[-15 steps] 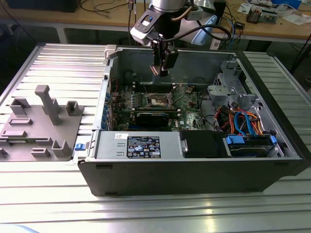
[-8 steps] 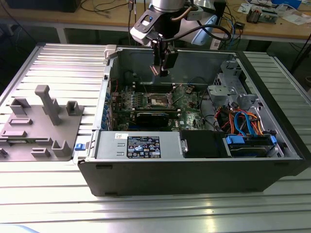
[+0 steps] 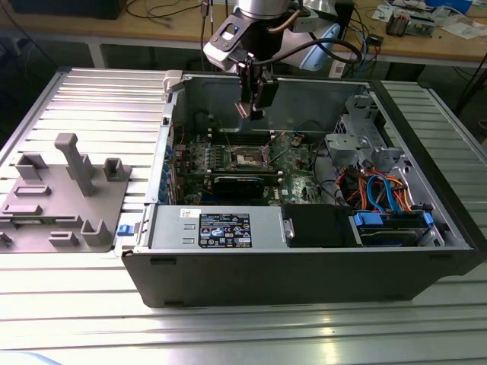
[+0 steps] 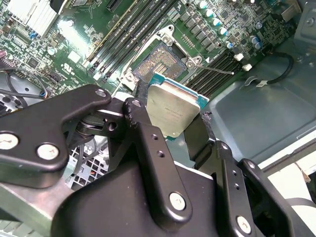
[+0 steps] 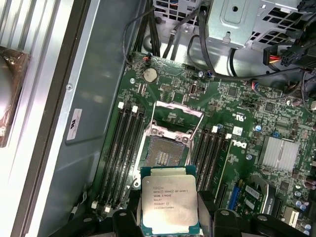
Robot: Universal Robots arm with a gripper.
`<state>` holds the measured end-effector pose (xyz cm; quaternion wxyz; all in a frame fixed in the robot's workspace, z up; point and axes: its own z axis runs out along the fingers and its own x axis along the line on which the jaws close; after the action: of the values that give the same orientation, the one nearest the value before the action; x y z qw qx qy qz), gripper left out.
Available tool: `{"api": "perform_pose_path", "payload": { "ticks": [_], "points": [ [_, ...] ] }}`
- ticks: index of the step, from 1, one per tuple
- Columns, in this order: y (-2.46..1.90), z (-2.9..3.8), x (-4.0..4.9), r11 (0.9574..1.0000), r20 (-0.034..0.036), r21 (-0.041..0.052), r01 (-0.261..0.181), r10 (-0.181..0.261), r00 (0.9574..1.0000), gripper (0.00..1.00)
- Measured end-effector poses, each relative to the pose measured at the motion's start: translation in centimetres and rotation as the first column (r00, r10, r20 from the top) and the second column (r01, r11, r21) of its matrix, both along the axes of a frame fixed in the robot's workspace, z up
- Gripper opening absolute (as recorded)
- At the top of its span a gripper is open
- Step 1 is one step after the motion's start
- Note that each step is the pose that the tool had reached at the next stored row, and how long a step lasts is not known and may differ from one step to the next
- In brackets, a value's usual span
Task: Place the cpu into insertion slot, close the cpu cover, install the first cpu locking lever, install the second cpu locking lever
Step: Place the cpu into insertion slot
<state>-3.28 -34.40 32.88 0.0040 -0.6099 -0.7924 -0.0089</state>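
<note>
Above the open computer case (image 3: 304,266), the arm points its gripper (image 3: 253,109) straight down over the motherboard (image 5: 247,106). Its fingers pinch the cpu (image 5: 169,197) by opposite edges, clear above the bare insertion slot (image 5: 165,155). The cpu cover (image 5: 177,118) stands raised. In the second wrist view a finger (image 4: 148,143) hides one cpu corner.

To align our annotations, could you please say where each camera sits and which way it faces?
Exterior view: off the arm, looking down into the open computer case; arm and jaws hang above the motherboard.
First wrist view: riding the arm, looking down past jaws shut on the cpu at the insertion slot.
Second wrist view: riding the arm, slanting past the same jaws toward that slot.
Both wrist views share cpu and slot.
</note>
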Motion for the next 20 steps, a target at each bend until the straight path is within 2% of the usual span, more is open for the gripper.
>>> {"api": "perform_pose_path", "payload": {
  "ticks": [20],
  "points": [
    [0.00,-0.01,0.00,0.9987,0.0000,-0.0001,0.050,-0.050,0.9987,0.54]
  ]
}}
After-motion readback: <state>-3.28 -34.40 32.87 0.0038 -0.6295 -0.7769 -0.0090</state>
